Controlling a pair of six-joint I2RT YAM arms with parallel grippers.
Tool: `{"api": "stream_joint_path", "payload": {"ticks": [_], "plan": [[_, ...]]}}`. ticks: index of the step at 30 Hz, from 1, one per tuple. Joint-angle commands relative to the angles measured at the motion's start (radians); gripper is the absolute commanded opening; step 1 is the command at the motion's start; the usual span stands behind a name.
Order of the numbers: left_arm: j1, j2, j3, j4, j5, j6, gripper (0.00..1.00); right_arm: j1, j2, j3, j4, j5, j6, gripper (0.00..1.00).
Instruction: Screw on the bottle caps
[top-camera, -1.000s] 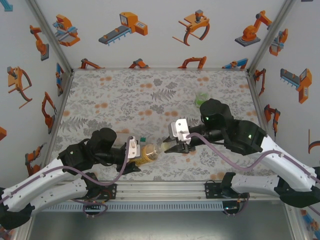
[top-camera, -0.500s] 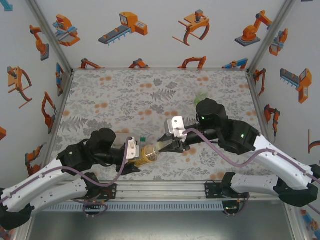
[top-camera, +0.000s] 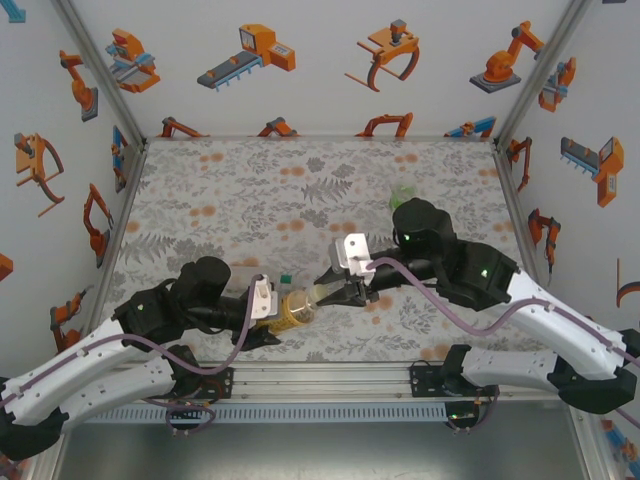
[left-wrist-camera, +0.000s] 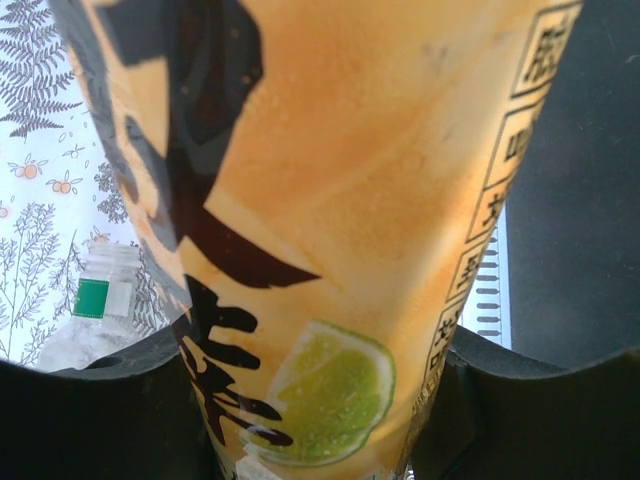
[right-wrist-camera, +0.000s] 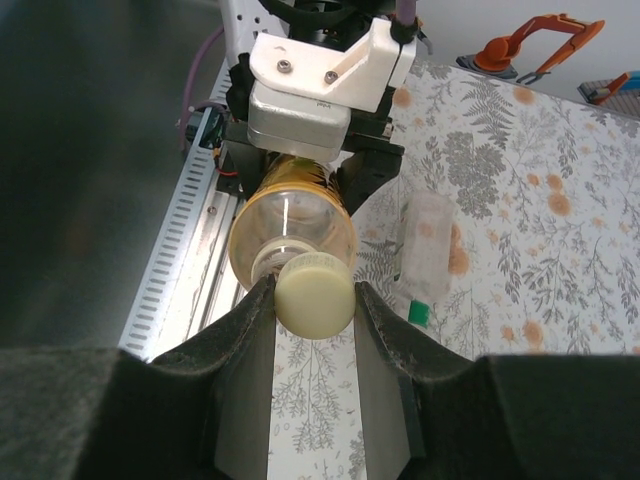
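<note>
Cap (right-wrist-camera: 313, 288), clamped in right claw (right-wrist-camera: 313, 297), touches mouth of amber bottle (right-wrist-camera: 292, 218).

we find print on the label (left-wrist-camera: 330, 200) of the amber bottle (left-wrist-camera: 400, 120). large black brush-stroke characters (left-wrist-camera: 215, 320) run down its lower left. a boxed column of small black east asian characters (left-wrist-camera: 520, 130) runs along its right edge. both are cut off by frame and curve, so we cannot read them with certainty. the clear bottle (right-wrist-camera: 428, 250) shows markings too small to read.
</note>
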Motion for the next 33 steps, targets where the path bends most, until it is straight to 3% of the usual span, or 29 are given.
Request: {"api": "stream_joint_path", "payload": {"ticks": [1,9,25,33], "plan": [[-0.003,-0.013,0.007,0.046,0.017,-0.019,0.00,0.011,-0.035,-0.012,0.016,0.016,0.022,0.11],[-0.003,-0.001,0.013,0.048,0.020,-0.019,0.00,0.015,-0.024,-0.017,0.014,-0.045,0.049,0.11],[-0.002,-0.011,0.010,0.048,0.036,-0.016,0.00,0.035,0.011,-0.022,0.053,0.033,0.049,0.13],[-0.003,-0.013,0.012,0.059,0.058,-0.010,0.00,0.035,0.030,-0.014,0.014,-0.098,0.039,0.12]]}}
